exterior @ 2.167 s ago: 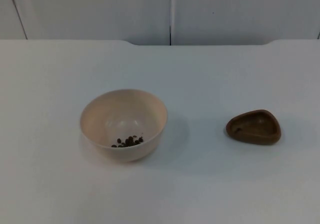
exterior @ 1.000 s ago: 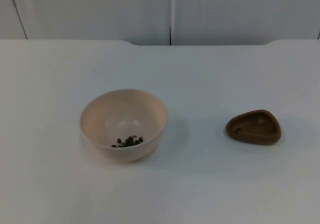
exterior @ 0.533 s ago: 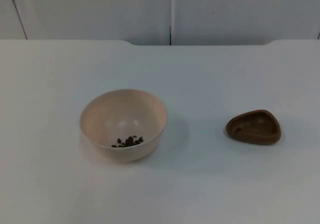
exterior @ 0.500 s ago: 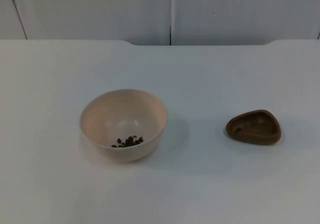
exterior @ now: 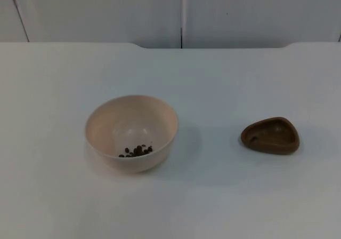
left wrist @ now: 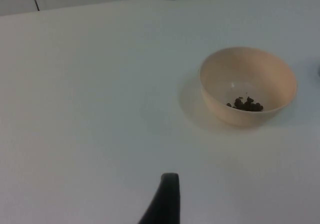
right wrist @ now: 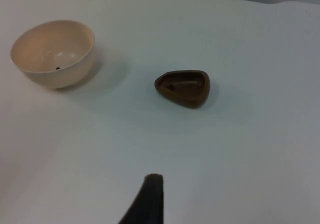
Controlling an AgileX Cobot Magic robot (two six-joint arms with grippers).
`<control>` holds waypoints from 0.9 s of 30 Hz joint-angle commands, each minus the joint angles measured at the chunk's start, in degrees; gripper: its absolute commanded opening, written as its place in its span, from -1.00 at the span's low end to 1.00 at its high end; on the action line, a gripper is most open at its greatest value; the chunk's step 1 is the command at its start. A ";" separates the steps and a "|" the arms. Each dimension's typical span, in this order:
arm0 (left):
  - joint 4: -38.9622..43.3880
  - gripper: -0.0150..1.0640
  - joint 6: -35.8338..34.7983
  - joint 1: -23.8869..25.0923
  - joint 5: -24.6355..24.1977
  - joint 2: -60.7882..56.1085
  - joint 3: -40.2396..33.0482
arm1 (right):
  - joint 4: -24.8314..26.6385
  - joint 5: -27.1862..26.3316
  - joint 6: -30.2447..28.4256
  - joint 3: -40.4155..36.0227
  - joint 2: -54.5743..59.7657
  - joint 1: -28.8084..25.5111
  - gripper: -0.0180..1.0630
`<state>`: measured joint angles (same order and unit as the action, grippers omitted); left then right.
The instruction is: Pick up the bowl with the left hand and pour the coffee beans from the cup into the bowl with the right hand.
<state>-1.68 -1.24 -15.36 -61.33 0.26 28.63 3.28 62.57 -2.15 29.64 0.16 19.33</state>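
- left gripper (left wrist: 162, 204): one black fingertip seen in the left wrist view, well apart from the bowl and touching nothing; whether its fingers are spread or pressed together cannot be told. this arm waits.
- right gripper (right wrist: 147, 199): one black fingertip seen in the right wrist view, well back from the cup; its state cannot be told either.
- bowl (exterior: 131, 133): cream, round, upright, mouth up, on the left half of the table (exterior: 213, 196); being round, it has no long axis. it looks like thin, stiff plastic, so probably light and smooth; the rim is the likely place to pinch.
- coffee beans (exterior: 136, 151): a small dark cluster already lying in the bowl, against its near inner wall.
- cup (exterior: 270, 135): a low brown vessel, rounded-triangular in plan, upright and mouth up, to the right of the bowl and well apart from it. its narrow end points toward the bowl, its long axis roughly across the table. it appears empty, rigid and light; a grip across a side wall seems best.
- partition wall (exterior: 181, 12): grey, behind the table's far edge.
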 commanded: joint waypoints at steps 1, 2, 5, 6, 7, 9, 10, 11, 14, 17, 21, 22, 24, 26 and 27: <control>0.06 0.57 -0.02 0.17 -0.17 -0.26 -0.23 | -0.22 -0.74 0.20 -0.19 -0.16 -0.08 0.67; 0.06 0.64 -0.02 0.17 -0.17 -0.26 -0.23 | -0.22 -0.74 0.20 -0.19 -0.16 -0.08 0.75; 0.06 0.88 -0.02 0.17 -0.17 -0.26 -0.23 | -0.22 -0.74 0.20 -0.19 -0.16 -0.08 0.94; 0.06 0.99 -0.02 0.17 -0.17 -0.26 -0.23 | -0.22 -0.74 0.20 -0.19 -0.16 -0.08 0.99; 0.06 0.98 -0.02 0.17 -0.17 -0.26 -0.23 | -0.22 -0.74 0.20 -0.19 -0.16 -0.08 0.99; 0.06 0.97 -0.02 0.17 -0.17 -0.26 -0.23 | -0.22 -0.74 0.20 -0.19 -0.16 -0.08 0.99; 0.06 0.97 -0.02 0.17 -0.17 -0.26 -0.23 | -0.22 -0.74 0.20 -0.19 -0.16 -0.08 0.99; 0.06 0.97 -0.02 0.17 -0.17 -0.26 -0.23 | -0.22 -0.74 0.20 -0.19 -0.16 -0.08 0.99; 0.06 0.97 -0.02 0.17 -0.17 -0.26 -0.23 | -0.22 -0.74 0.20 -0.19 -0.16 -0.08 0.99; 0.06 0.97 -0.02 0.17 -0.17 -0.26 -0.23 | -0.22 -0.74 0.20 -0.19 -0.16 -0.08 0.99; 0.06 0.97 -0.02 0.17 -0.17 -0.26 -0.23 | -0.22 -0.74 0.20 -0.19 -0.16 -0.08 0.99; 0.06 0.97 -0.02 0.17 -0.17 -0.26 -0.23 | -0.22 -0.74 0.20 -0.19 -0.16 -0.08 0.99; 0.06 0.97 -0.02 0.17 -0.17 -0.26 -0.23 | -0.22 -0.74 0.20 -0.19 -0.16 -0.08 0.99; 0.06 0.97 -0.02 0.17 -0.17 -0.26 -0.23 | -0.22 -0.74 0.20 -0.19 -0.16 -0.08 0.99; 0.06 0.97 -0.02 0.17 -0.17 -0.26 -0.23 | -0.22 -0.74 0.20 -0.19 -0.16 -0.08 0.99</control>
<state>-1.68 -1.24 -15.36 -61.33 0.26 28.63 3.28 62.46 -2.15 29.64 0.16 19.33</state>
